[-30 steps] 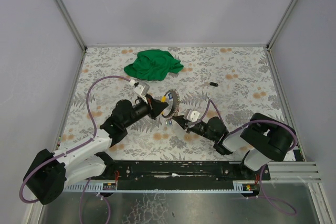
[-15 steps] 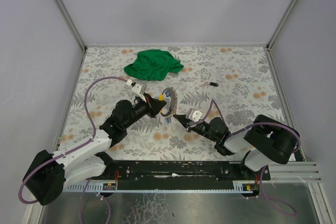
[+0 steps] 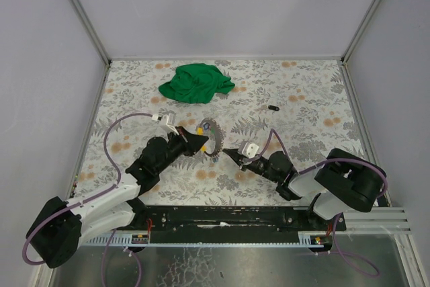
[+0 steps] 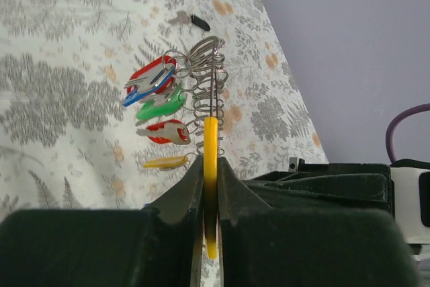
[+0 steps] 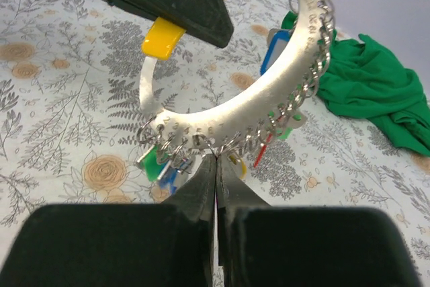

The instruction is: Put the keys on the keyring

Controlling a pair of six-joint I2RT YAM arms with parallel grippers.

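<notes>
Both arms have the same build: black joint housings and white link shells, see left arm (image 3: pixel 101 201) and right arm (image 3: pixel 304 181). A purple cable (image 4: pixel 391 140) loops along each. White block (image 3: pixel 250 147) at the wrist. Left end effector (image 3: pixel 201 140) and right end effector (image 3: pixel 228 153) have matte black wedge fingers (image 5: pixel 121 240) tapering to thin tips. Bases bolted to a black rail (image 3: pixel 222 215).

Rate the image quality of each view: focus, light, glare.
Top external view: even, diffuse light with soft shadows, but the keyring is too small to resolve. Left wrist view: the keys are sharp, while the left gripper in the foreground is dark and soft. Right wrist view: the keyring shows bright, nearly washed out, and the right gripper is an underexposed blur.
</notes>
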